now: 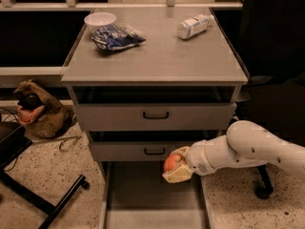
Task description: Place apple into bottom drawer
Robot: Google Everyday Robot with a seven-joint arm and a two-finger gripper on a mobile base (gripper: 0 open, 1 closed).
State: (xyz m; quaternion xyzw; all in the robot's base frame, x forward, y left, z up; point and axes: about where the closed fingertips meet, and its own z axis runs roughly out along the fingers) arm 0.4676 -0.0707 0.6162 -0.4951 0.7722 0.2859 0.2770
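My gripper (175, 168) is shut on the red-orange apple (170, 162). It holds the apple just above the far right part of the open bottom drawer (143, 199), right in front of the middle drawer's front. The white arm (248, 149) reaches in from the right. The bottom drawer is pulled out toward me, a grey shallow tray with nothing showing on its floor.
Two upper drawers with black handles (156, 114) are shut. On the cabinet top stand a white bowl (99, 20), a blue chip bag (117, 36) and a white bottle (194, 26). A brown bag (39, 112) lies on the floor at left, a black chair base (47, 204) near it.
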